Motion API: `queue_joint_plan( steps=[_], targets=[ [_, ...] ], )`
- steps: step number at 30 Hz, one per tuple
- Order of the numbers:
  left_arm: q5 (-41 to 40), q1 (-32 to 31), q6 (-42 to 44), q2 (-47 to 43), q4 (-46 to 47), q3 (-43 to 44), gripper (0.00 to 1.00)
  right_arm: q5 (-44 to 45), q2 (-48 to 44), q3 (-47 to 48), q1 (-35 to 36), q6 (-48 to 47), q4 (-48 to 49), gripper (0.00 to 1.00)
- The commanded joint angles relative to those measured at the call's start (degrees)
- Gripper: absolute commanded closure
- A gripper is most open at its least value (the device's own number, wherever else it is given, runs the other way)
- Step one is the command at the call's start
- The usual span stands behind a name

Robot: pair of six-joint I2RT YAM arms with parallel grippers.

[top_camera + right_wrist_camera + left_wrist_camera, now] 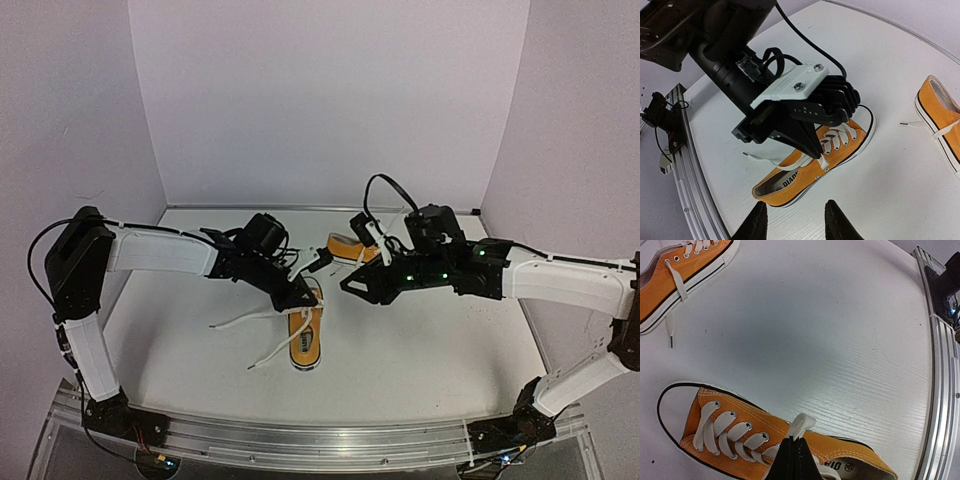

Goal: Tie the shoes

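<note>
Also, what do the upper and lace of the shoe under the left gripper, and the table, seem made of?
The upper looks like matte orange canvas: cloth texture, stitched seams. The lace is flat white woven fabric, probably cotton. The table shows faint wood grain under a white, slightly glossy coat; painted wood or laminate, unclear.

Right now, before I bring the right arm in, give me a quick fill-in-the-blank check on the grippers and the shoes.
1. The left gripper is shut on a white ____ of the near shoe.
2. The right gripper hovers to the right of that shoe with its jaws ____ and nothing between them.
3. The far shoe is held by ____ gripper.
Missing words: lace; open; neither.
</note>
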Motion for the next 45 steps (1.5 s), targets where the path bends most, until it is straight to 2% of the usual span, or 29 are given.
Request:
queue_joint_plan(
  steps=[1, 9, 17, 27, 34, 36, 45],
  targets=[
    [-4.2, 0.3, 2.0, -5.4, -2.4, -1.2, 1.0, 0.1, 0.3, -0.3, 0.0, 1.2, 2.7, 0.64],
    [-7.4, 1.3, 0.4, -6.0, -0.8, -3.6, 1.0, -0.5, 1.7, -0.3, 0.0, 1.8, 3.3, 0.67],
    [-9.1, 3.5, -4.9, -6.4, 7.6, -8.5, 0.99, -0.5, 3.4, 0.0, 0.3, 1.2, 3.7, 0.71],
    [-10.8, 3.8, -9.8, -1.1, 9.5, -5.0, 0.95, -0.7, 4.1, -0.4, 0.4, 1.7, 4.4, 0.72],
    [-14.1, 3.8, -10.8, -3.0, 8.0, -6.2, 0.69, -0.5, 3.8, -0.6, 0.4, 1.6, 4.4, 0.7],
    [-15.9, 4.0, -11.1, -4.8, 6.4, -6.6, 0.65, -0.5, 3.9, -0.7, 0.4, 1.6, 4.4, 0.7],
    [-25.2, 7.0, -17.4, -14.7, -7.3, -10.0, 0.36, -0.5, 3.6, -0.9, 0.4, 1.7, 4.4, 0.66]
  ],
)
